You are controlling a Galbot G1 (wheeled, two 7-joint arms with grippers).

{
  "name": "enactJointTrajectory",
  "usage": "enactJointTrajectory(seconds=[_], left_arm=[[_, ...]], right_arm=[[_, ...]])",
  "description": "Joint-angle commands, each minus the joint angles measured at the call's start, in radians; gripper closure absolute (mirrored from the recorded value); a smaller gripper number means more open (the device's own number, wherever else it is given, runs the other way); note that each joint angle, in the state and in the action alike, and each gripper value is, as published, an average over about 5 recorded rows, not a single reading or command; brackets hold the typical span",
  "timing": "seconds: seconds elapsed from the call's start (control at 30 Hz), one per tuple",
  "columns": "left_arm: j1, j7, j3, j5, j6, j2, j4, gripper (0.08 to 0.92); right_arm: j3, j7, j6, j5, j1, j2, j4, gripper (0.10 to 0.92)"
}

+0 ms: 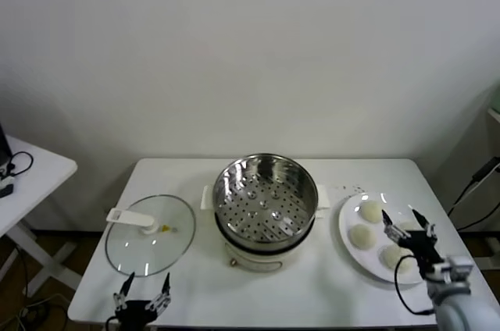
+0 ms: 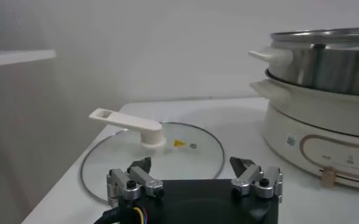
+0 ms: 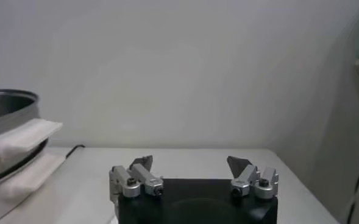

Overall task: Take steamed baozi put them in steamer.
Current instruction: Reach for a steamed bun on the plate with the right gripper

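Where right hand (image 1: 406, 222) hovers, baozi (image 1: 395, 256) half-hidden.

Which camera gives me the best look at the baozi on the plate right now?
Head view: the steamed baozi lie on the white plate, beside the open right gripper. Neither wrist view shows them.

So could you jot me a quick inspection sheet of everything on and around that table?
Surface: white table, near the wall.
Job's things: steamer mid-table, basket holds no buns; baozi on the white plate, three plainly visible.
Clutter: glass lid lying flat left of the steamer.
Grippers: left gripper at the front edge by the lid, jaws open; right gripper over the plate, jaws open.
Cables: black cables far right.
Surroundings: second white table at left.
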Motion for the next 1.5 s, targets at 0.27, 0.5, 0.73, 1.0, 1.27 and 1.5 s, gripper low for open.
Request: enactJointTrajectory(seconds=[0.27,0.5,0.73,1.0,1.27,1.5], left_arm=[[-0.004,0.005,0.008,0.034,-0.015,0.004,0.011,0.177],[-0.007,0.005,0.011,0.043,-0.015,0.009,0.013,0.177],[-0.004,0.007,0.012,0.052,-0.016,0.009,0.015,0.177],[0.001,0.008,0.015,0.047,-0.005,0.000,0.009,0.177],[0.005,0.008,0.015,0.053,-0.004,-0.011,0.005,0.177],[0.005,0.007,0.013,0.065,-0.008,-0.017,0.011,0.177]], right_arm=[[-0.359,-0.559,-0.151,-0.446,0.477,-0.460,-0.184,0.203],[-0.724,-0.895,0.104,-0.684,0.806,-0.535,-0.328,0.203],[-1.200,-1.094,0.257,-0.711,1.254,-0.459,-0.508,0.203],[-1.445,-1.209,0.335,-0.663,1.485,-0.320,-0.686,0.203],[-1.449,-1.227,0.355,-0.672,1.453,-0.191,-0.834,0.203],[-1.370,-1.211,0.383,-0.739,1.383,-0.103,-0.929,0.203]])
